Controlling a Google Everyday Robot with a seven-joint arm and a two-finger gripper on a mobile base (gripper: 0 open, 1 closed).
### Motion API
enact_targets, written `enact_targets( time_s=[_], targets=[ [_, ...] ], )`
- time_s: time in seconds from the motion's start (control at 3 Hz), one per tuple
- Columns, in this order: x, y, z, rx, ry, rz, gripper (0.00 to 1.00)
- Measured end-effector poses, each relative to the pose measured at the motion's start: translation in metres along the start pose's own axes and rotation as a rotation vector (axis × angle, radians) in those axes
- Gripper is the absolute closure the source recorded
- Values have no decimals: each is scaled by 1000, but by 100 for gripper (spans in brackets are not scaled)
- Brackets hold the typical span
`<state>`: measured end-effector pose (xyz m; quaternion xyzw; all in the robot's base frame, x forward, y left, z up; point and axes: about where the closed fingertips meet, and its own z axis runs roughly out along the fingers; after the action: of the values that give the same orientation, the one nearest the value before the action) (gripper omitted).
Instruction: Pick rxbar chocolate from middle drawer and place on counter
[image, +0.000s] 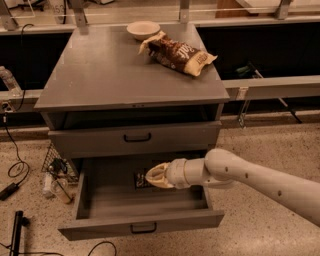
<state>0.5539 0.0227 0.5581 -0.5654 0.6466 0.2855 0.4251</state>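
The middle drawer (100, 220) is the lowest grey front of the cabinet and stands pulled open. My gripper (152, 177) reaches into it from the right on a pale arm. It is shut on the rxbar chocolate (140, 180), a small dark bar with pale lettering. The bar's left end sticks out of the gripper and the rest is hidden behind it. The bar sits a little above the drawer floor, towards the back. The counter (110, 75) is the broad grey top of the cabinet, above.
A brown-and-cream snack bag (180, 54) and a pale bowl (143, 29) lie near the counter's back edge. The drawer above (135, 137) is shut. A wire basket with bottles (57, 175) and cables lie on the floor at the left.
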Motion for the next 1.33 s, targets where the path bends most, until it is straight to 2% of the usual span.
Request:
enact_targets(
  time_s=[0.33, 0.67, 1.0, 1.33],
  targets=[
    [-54, -5, -43, 21, -25, -2, 100],
    [-97, -6, -69, 15, -48, -7, 100],
    [-97, -6, -69, 15, -48, -7, 100],
    [-122, -10, -76, 18, -59, -50, 100]
  ],
)
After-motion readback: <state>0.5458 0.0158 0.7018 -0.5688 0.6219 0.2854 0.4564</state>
